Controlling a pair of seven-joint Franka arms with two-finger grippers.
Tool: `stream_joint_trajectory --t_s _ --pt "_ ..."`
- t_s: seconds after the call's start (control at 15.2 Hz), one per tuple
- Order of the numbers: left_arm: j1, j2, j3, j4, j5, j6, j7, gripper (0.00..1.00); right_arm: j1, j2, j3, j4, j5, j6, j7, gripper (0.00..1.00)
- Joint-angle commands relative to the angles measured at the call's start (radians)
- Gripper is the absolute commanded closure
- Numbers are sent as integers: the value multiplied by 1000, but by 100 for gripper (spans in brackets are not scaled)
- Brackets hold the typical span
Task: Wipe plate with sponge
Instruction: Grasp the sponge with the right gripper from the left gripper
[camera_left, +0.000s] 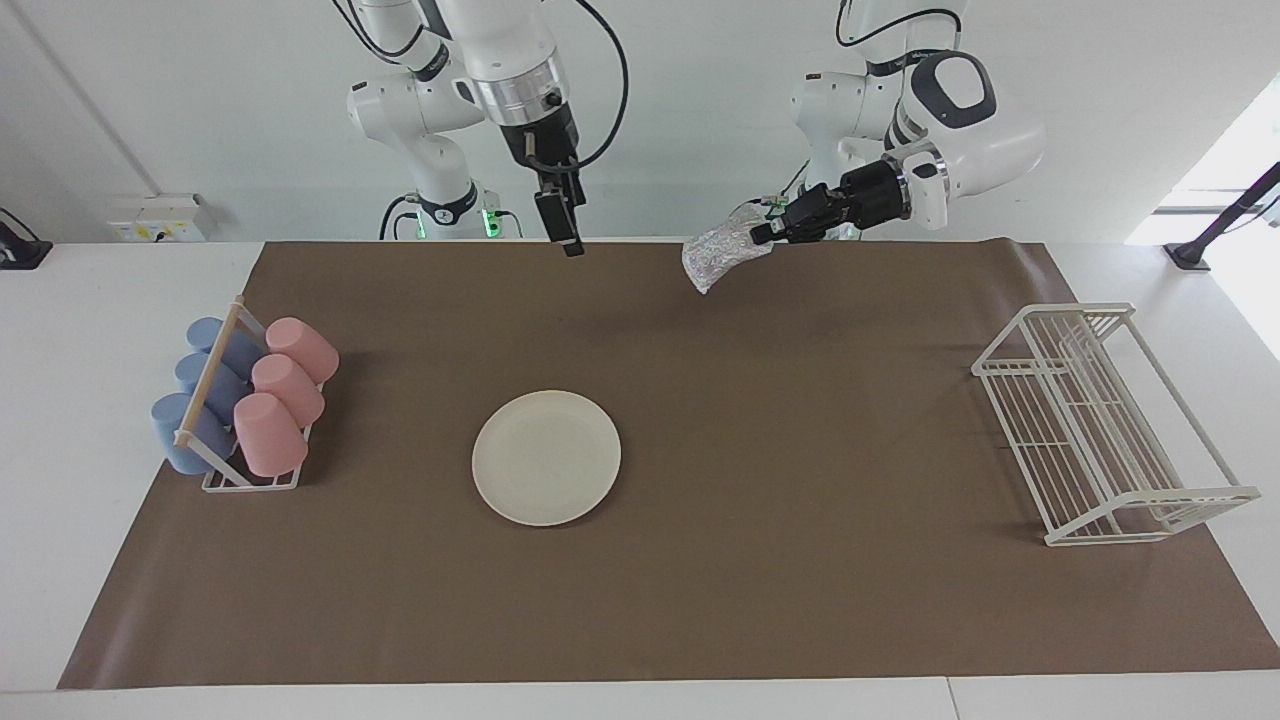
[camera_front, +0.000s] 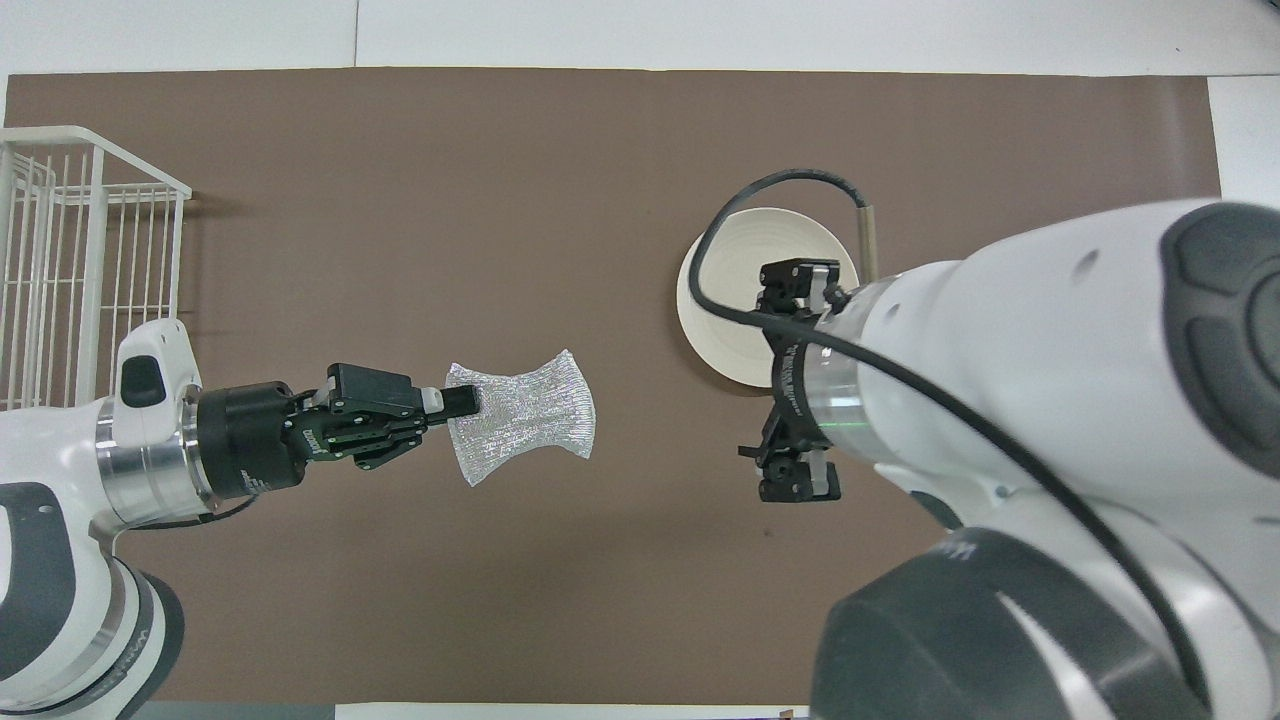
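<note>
left gripper (camera_left: 762, 234) up in the air over the brown mat (camera_left: 800, 600), near the edge closest to the robots, roughly mid-table. fingertips pinched tight on one edge of the sponge (camera_left: 720, 256); silvery wrinkly sheet hangs down and away from the fingers, clear of the mat. in the overhead view the left gripper (camera_front: 458, 401) points sideways toward the right arm's end, sponge (camera_front: 525, 417) fans out flat past the fingertips, over bare mat, well apart from the plate

plate (camera_left: 546, 457) sits flat on the mat, cream-white, nothing on it, toward the right arm's end of the middle. in the overhead view the plate (camera_front: 725, 330) is partly covered by the right arm's wrist and cable

right gripper (camera_left: 570, 243) hangs high, pointing down, over the mat edge nearest the robots, holding nothing, jaws apart. seen side-on here so the gap itself isn't clear in the facing view. not touching plate or sponge

white wire rack (camera_left: 1100, 420) at the left arm's end of the mat. cup rack (camera_left: 215, 400) at the right arm's end, with pink cups (camera_left: 280, 395) and blue cups (camera_left: 200, 395) lying on their sides in it
</note>
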Motion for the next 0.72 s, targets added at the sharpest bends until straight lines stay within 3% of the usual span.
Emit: stream_joint_trajectory --t_s 0.0,0.33,0.66 --pt "-68 -23 17 -72 -144 23 143 100 62 -28 5 -83 14 101 73 0" --pt "-123 -47 14 -144 -213 26 228 100 196 -17 3 -128 0 99 66 0" --pt "-131 -47 14 -156 -213 25 232 100 207 -17 3 -160 -3 108 24 0"
